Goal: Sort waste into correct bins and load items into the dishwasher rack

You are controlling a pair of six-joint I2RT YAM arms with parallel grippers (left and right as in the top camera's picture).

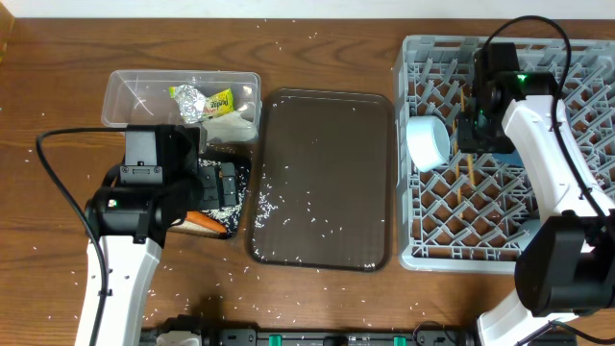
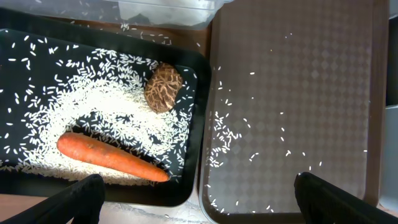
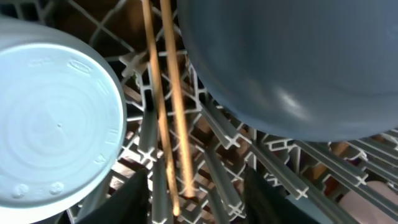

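Left tool [image 2: 198, 204] released, angled down, carrot [image 2: 112, 157] ahead to its left, right tool [image 3: 198, 202] released over rack [image 3: 231, 140], chopsticks [image 3: 166, 93] between its spread fingers [image 3: 126, 206].

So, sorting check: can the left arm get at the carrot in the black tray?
Likely yes: the left end effector hangs open above the black tray, and the carrot lies uncovered on the rice, apart from the brown lump.

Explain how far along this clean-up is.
Carrot, brown lump and rice lie in the black tray, wrapper in the clear tub, light-blue bowl, blue bowl and chopsticks in the rack. Left gripper and right gripper are open, gripping nothing. Scattered rice on the brown tray remains.
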